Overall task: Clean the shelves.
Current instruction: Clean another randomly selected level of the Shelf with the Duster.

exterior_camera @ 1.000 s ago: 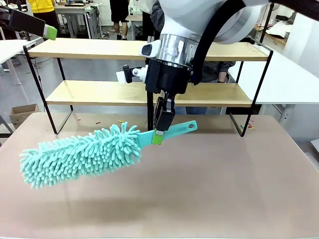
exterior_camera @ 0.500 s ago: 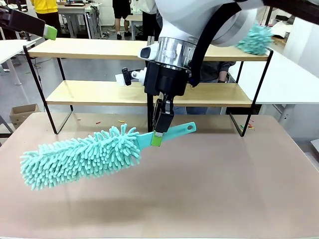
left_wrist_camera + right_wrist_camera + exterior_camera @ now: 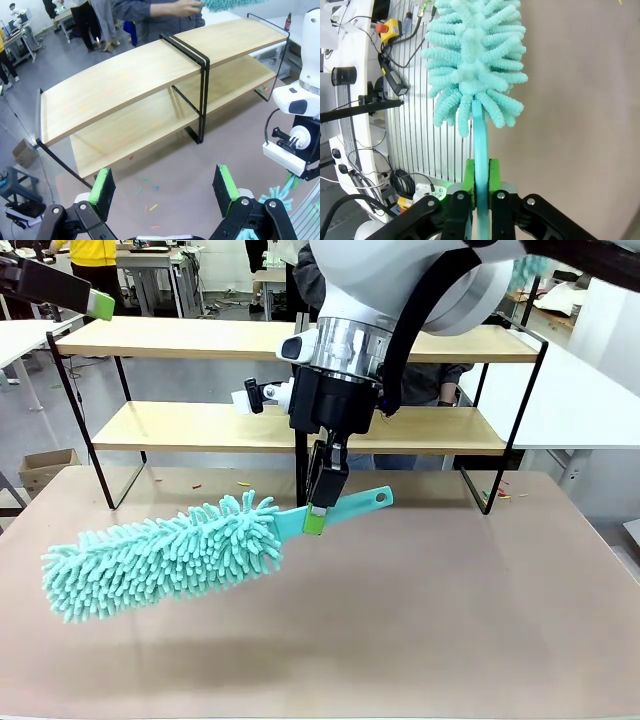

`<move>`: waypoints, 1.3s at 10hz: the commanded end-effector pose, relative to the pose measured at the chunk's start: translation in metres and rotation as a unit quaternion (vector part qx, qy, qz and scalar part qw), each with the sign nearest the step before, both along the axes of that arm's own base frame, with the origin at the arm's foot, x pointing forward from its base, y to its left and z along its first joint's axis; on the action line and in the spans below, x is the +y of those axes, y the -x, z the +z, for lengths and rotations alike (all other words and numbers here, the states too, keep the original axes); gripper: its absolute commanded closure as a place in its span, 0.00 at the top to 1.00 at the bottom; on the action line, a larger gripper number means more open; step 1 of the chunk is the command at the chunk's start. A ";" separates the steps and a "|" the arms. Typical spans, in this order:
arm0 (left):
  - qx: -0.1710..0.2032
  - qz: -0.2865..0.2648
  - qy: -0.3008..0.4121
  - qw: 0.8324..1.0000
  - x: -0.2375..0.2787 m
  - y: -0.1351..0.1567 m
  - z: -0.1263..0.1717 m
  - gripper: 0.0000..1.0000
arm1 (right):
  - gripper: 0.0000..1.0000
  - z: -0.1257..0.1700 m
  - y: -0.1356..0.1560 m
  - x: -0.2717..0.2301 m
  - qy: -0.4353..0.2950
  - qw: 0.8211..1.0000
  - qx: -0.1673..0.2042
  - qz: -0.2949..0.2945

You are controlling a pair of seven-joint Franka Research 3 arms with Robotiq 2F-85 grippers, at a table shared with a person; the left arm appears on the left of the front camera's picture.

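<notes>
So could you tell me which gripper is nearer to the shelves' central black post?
The right. The right gripper hangs just in front of the central black post, shut on the duster. The left gripper, open, sits off the upper board's left end.

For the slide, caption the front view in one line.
Right gripper shut on a teal duster held above the table, in front of the shelves.

Duster (image 3: 165,558) mid-left: teal fluffy head, teal handle. Shelves (image 3: 200,427) upper half: light-wood boards, thin black frame. Table (image 3: 450,610): dull pinkish-brown. Right gripper (image 3: 316,520) centre: black, green pads. Left gripper (image 3: 167,192) at frame bottom in the left wrist view: same black, green pads.
</notes>
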State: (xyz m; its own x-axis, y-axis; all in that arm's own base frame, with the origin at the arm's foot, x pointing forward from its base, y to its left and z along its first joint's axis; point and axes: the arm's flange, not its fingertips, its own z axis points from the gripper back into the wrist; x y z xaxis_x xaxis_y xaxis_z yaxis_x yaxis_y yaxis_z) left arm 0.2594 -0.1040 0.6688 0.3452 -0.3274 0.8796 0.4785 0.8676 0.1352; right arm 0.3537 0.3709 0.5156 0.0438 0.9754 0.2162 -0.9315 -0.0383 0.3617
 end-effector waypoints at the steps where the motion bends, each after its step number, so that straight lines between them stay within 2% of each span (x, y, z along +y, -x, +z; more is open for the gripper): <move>1: 0.001 0.000 -0.001 1.000 0.002 0.000 -0.002 1.00 | 0.12 0.002 -0.003 0.000 -0.004 1.000 0.000 -0.002; 3: 0.001 0.000 -0.001 1.000 0.002 0.000 -0.002 1.00 | 0.12 0.010 -0.003 -0.012 -0.012 1.000 -0.005 -0.006; 4: 0.001 0.000 -0.001 1.000 0.002 0.000 -0.002 1.00 | 0.12 0.028 0.002 -0.041 -0.018 0.999 -0.024 -0.031; 5: 0.001 0.000 -0.001 1.000 0.002 0.000 -0.002 1.00 | 0.12 0.050 0.010 -0.084 -0.021 0.995 -0.054 -0.087; 6: 0.001 0.000 -0.001 1.000 0.002 0.000 -0.002 1.00 | 0.12 0.072 0.026 -0.134 -0.009 0.982 -0.090 -0.163; 7: 0.001 0.000 -0.001 1.000 0.002 0.000 -0.002 1.00 | 0.12 0.085 0.048 -0.182 0.000 0.963 -0.116 -0.243; 9: 0.001 0.000 -0.001 1.000 0.002 0.000 -0.002 1.00 | 0.12 0.082 0.091 -0.257 0.012 0.915 -0.141 -0.379; 10: 0.001 0.000 -0.001 1.000 0.002 0.000 -0.002 1.00 | 0.12 0.076 0.104 -0.268 -0.049 0.887 -0.151 -0.434; 11: 0.001 0.000 -0.001 1.000 0.002 0.000 -0.002 1.00 | 0.12 0.099 0.065 -0.240 -0.016 0.944 -0.119 -0.308; 12: 0.001 0.000 -0.001 1.000 0.002 0.000 -0.002 1.00 | 0.12 0.099 0.065 -0.240 -0.016 0.944 -0.119 -0.308; 13: 0.001 0.000 -0.001 1.000 0.002 0.000 -0.002 1.00 | 0.12 0.090 0.099 -0.277 -0.031 0.917 -0.129 -0.376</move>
State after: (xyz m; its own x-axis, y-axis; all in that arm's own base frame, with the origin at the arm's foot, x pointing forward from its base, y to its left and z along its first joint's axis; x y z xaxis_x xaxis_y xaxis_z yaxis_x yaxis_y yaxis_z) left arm 0.2601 -0.1041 0.6690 0.3464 -0.3274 0.8791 0.4786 0.8677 0.1345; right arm 0.2646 0.1119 0.6038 0.6079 0.7148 0.3458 -0.7880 0.5967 0.1518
